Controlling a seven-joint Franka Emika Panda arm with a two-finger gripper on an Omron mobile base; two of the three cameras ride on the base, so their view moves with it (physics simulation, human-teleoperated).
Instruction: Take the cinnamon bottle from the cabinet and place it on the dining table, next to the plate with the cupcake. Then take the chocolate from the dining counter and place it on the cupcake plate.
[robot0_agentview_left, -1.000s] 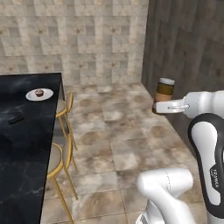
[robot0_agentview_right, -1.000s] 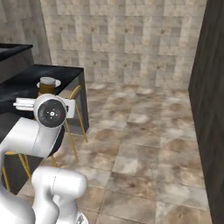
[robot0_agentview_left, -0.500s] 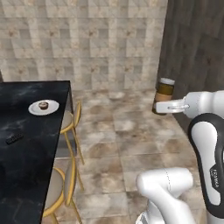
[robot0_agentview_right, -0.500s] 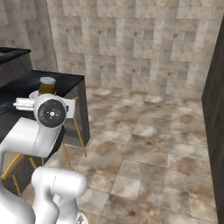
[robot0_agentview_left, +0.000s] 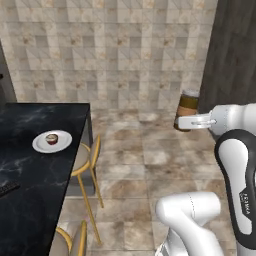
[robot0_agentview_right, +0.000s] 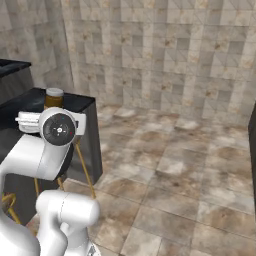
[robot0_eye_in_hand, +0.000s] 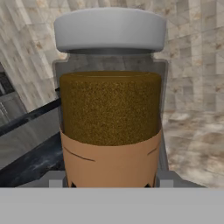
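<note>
Beige stone tiles cover the back wall (robot0_agentview_left: 115, 55) and the mottled brown floor (robot0_agentview_left: 150, 160) of this kitchen, and over on the left of the left base view sits the black marble dining table (robot0_agentview_left: 30, 180). On it, near the far edge, lies the round white plate (robot0_agentview_left: 52, 141) carrying a small brown cupcake (robot0_agentview_left: 51, 138). A thin dark flat thing (robot0_agentview_left: 9, 188) rests further down the table top, too small to name with confidence. Gold-legged stools (robot0_agentview_left: 85, 165) tuck in along the table's side.

Moving right: open floor, then the arm's white two-finger gripper (robot0_agentview_left: 186, 122) reaching out level, with the clear glass cinnamon bottle with a white cap and tan label (robot0_agentview_left: 187, 110) standing upright between the jaws. The hand view settles it: the jaws sit partly open, clamped on either side of the label band at the bottle's base, white cap up, brown powder filling the glass (robot0_eye_in_hand: 110, 107). So the bottle is in the air, carried, well apart from the table.

Here's what matters: the plate lies far to the left of the gripper and lower down, across the stools. In the right base view the bottle (robot0_agentview_right: 54, 97) rides above the wrist with the table's dark end (robot0_agentview_right: 75, 102) just behind it. My read: the carry must swing left and come down beside the plate, bottle kept vertical.
</note>
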